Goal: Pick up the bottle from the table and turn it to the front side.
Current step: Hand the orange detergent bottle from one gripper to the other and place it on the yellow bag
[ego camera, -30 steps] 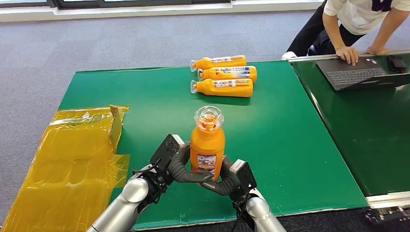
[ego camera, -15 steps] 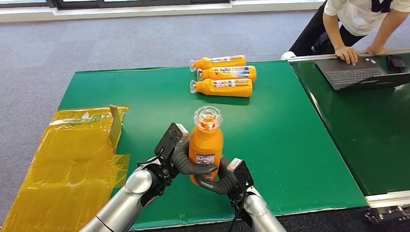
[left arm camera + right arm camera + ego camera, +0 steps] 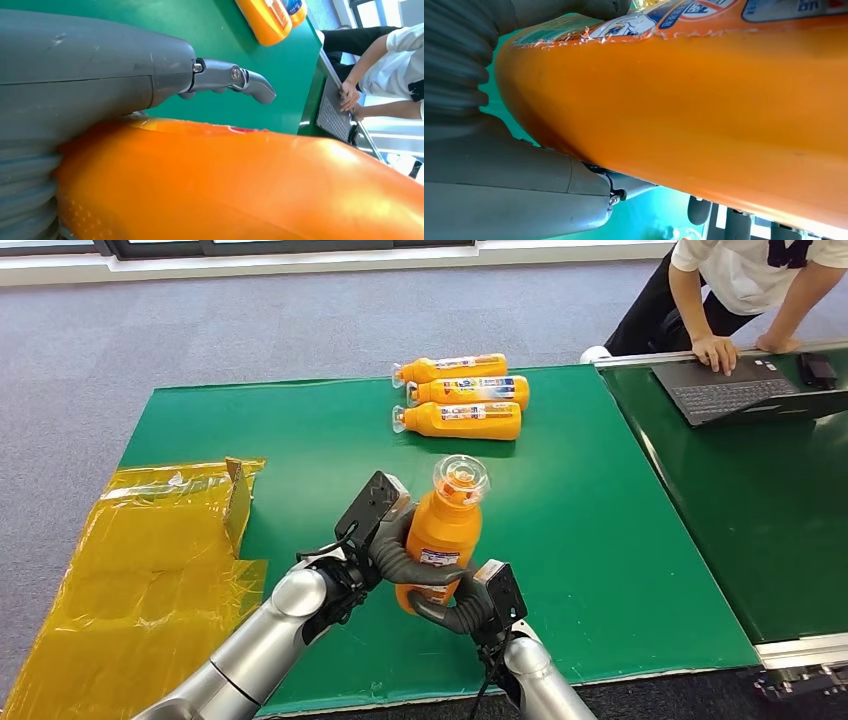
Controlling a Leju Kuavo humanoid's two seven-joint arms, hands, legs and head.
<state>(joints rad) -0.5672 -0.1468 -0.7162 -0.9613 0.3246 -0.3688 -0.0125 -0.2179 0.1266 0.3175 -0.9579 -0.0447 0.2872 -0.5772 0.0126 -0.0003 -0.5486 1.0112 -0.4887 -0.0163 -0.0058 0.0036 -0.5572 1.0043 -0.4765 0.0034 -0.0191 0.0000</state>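
the green table (image 3: pixel 300 440) is the widest thing in sight, with a sheet of yellow plastic wrap (image 3: pixel 140 570) lying over its left edge and the grey carpet beyond. at a second table to the right a person (image 3: pixel 740 280) leans over a laptop (image 3: pixel 735 390). three spare orange bottles (image 3: pixel 460 393) lie on their sides in a row at the far edge of the green table, well apart from the work.

the bottle (image 3: pixel 440 535) is off the table near its front edge, tilted with its clear cap toward the far right. both hands hold it: the left hand (image 3: pixel 385 540) wraps its fingers around the middle from the left, and the right hand (image 3: pixel 475 605) cups the lower body from below. the wrist views show the orange body pressed close against each hand.

the step in hand appears to be the turn itself, with the lifting done. the next move probably calls for rolling the bottle about its long axis between the two hands without loosening either hold, until the label (image 3: pixel 438 558) faces the front.

the label is white and blue with a ragged edge in the right wrist view; its writing is too small and cropped to read.
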